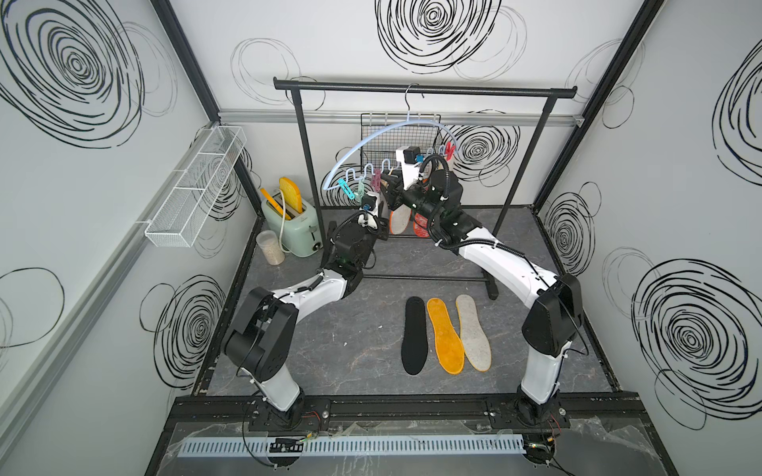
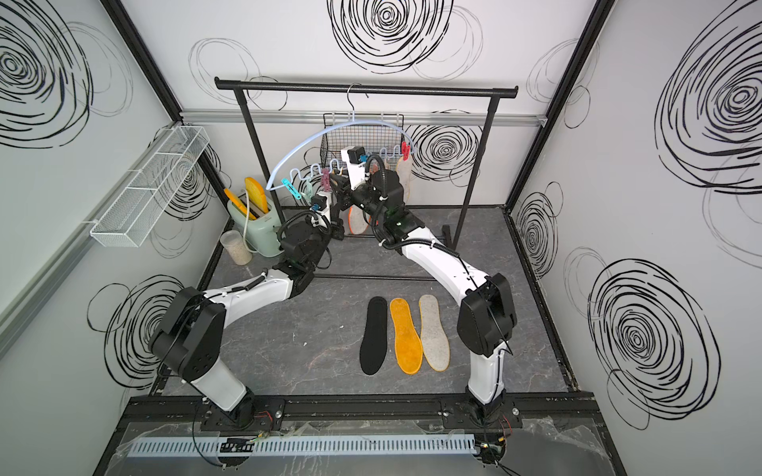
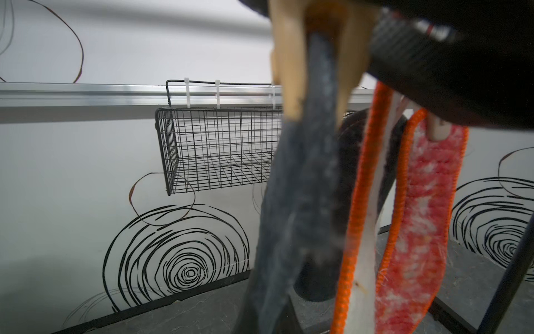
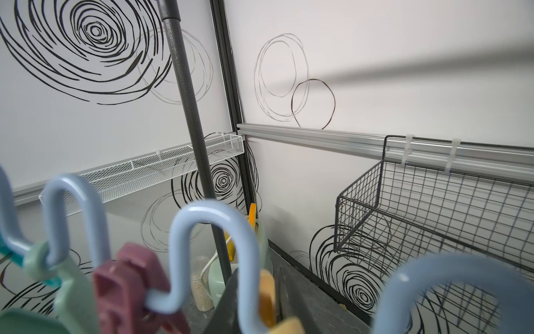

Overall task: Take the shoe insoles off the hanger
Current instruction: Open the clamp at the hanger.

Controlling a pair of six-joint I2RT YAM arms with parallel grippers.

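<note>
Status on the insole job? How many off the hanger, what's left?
Done: three insoles lie on the table: black, orange, grey. In hand: left gripper shut by the dark grey insole; right gripper at a yellow peg. Left: that one plus at least three others pegged to the hanger.

We see the hanging insoles (image 1: 399, 220) only partly, behind the arms (image 1: 449, 193) at the worktop's (image 1: 350, 342) twelve o'clock. The dark grey insole (image 3: 300, 188) is blurred and edge-cropped; the pegs (image 4: 130, 286) blur too.
</note>
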